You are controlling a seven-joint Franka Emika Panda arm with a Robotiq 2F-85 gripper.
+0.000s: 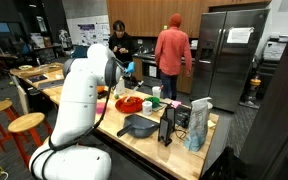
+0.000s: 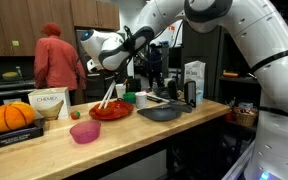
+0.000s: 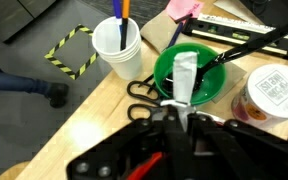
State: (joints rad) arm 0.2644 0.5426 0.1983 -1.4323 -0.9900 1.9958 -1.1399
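- Claw (image 3: 184, 110): closed on a white utensil (image 3: 186, 75), which is pinched between the two fingers. The same grip shows in an exterior view, claw (image 2: 110, 68).
- White utensil: in the wrist view it sticks out ahead of the claw, over the green bowl (image 3: 214, 90). In an exterior view it hangs as a thin pale shaft (image 2: 106, 92) from the claw down toward the desk (image 2: 44, 150).
- Cannot tell whether the utensil's tip touches the bowl or anything else.
- Green bowl: stands on the desk a little ahead of the claw. Black tongs (image 3: 246, 45) lie across its rim and reach out to one side.
- Beside the bowl: black scissors (image 3: 142, 90) lie flat on the desk, just next to it. A white cup (image 3: 119, 48) with pens in it stands close by. A labelled tub (image 3: 274, 92) stands on the opposite side.
- Red plate (image 2: 112, 113): on the desk near the utensil's lower end.
- Black pan (image 2: 162, 114): next to the red plate.
- Pink bowl (image 2: 84, 131): nearer the desk's front edge, apart from the plate.
- Pumpkin (image 2: 11, 117): well apart, at the far end of the desk.
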